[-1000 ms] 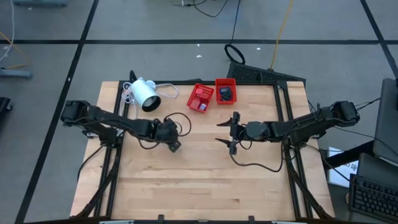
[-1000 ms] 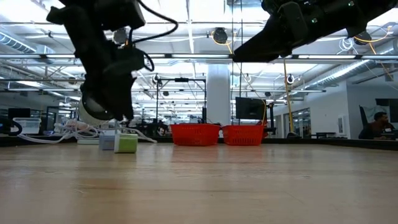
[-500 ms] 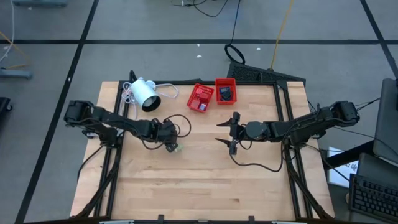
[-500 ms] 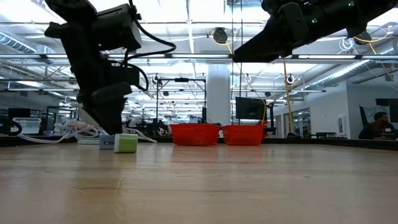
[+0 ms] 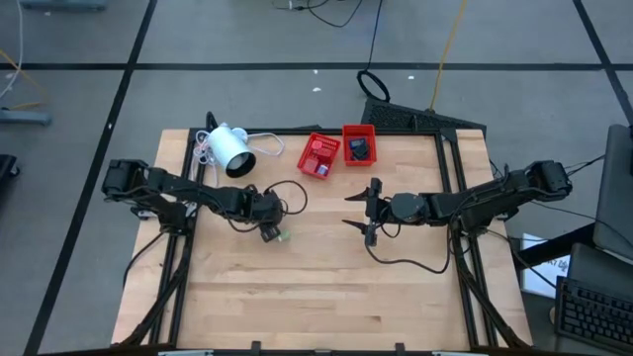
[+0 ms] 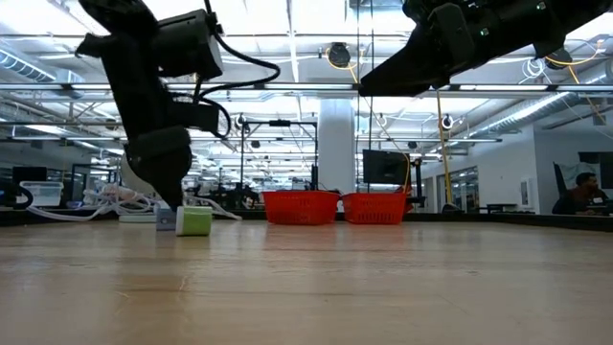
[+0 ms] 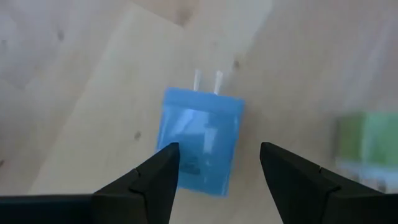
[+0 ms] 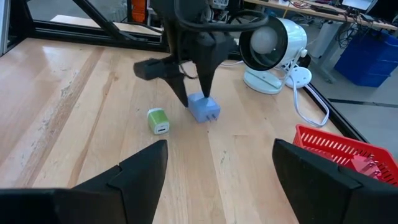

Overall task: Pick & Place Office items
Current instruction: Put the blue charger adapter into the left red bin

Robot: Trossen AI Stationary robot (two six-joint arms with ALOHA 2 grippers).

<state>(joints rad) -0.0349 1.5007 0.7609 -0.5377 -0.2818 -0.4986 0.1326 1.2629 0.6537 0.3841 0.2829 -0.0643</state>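
The left gripper (image 7: pixel 214 163) stands low over the left-centre of the table (image 5: pixel 326 287), its fingers (image 7: pixel 155 177) spread to either side of a blue plug (image 7: pixel 202 140). The plug lies flat on the wood with its two metal prongs pointing away from the gripper. The jaws are released: gaps show between plug and finger tips, and the plug rests on the table, not lifted. In the right wrist view the same gripper (image 8: pixel 196 84) comes down onto the blue plug (image 8: pixel 203 108) from above.

Just beside the blue plug lies a green plug (image 8: pixel 157 120), apart from it and untouched; in the high view it shows as a small green spot (image 5: pixel 281 235) next to the left gripper (image 5: pixel 269 231). In the low view the green plug (image 6: pixel 193 221) sits in front of the blue one.

The right gripper (image 5: pixel 362 209) hangs above the table's centre, well apart from the plugs, its jaws wide and empty.

At the table's far edge stand two red trays (image 5: pixel 318 154) side by side, with small dark and red pieces inside. A white lamp (image 5: pixel 230 148) with a cable lies near the far left corner.
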